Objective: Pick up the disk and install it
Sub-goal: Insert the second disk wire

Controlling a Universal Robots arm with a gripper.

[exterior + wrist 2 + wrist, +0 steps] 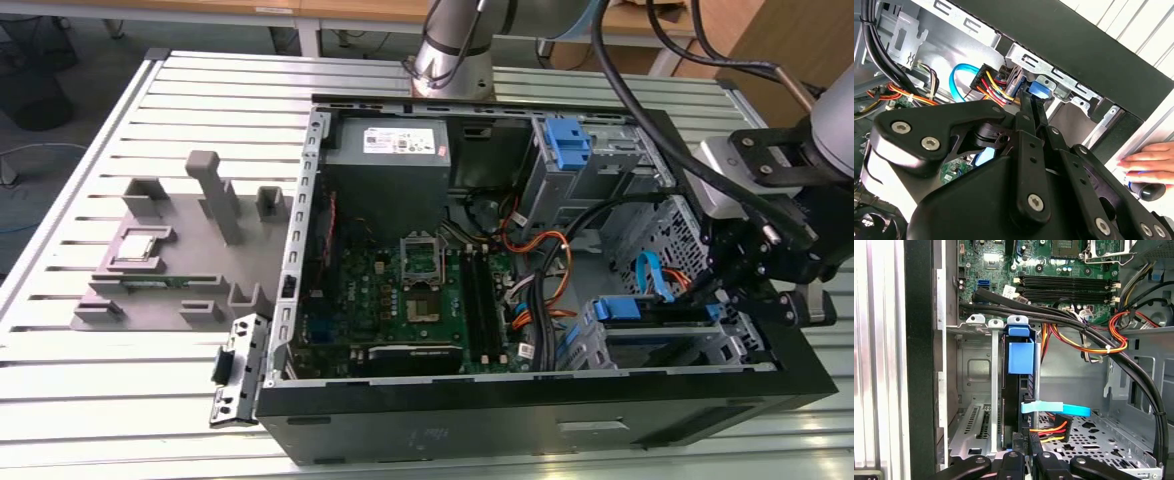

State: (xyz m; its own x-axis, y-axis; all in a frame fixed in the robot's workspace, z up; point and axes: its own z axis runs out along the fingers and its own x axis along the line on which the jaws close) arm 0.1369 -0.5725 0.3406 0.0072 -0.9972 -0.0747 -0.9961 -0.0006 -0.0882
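Observation:
The disk (1020, 360) stands on edge in the metal drive cage (974, 370) at the front corner of the open computer case (534, 410). Its blue carrier bracket (634, 308) faces up and its dark body runs toward my gripper. My gripper (1027, 460) is at the near end of the disk with both black fingers pressed close together. In the second wrist view the gripper (1030, 102) meets the disk's blue tab (1037, 89). In the exterior view the gripper (731, 292) hangs over the case's right side.
Thick black cables (1094, 335) and orange-yellow power leads (1114, 340) cross beside the cage. A light blue data cable (1054, 409) lies just past the disk. A second blue bracket (570, 143) sits in the upper bay. A grey fixture (174, 250) stands left of the case. A person's hand (1149, 161) rests outside the case.

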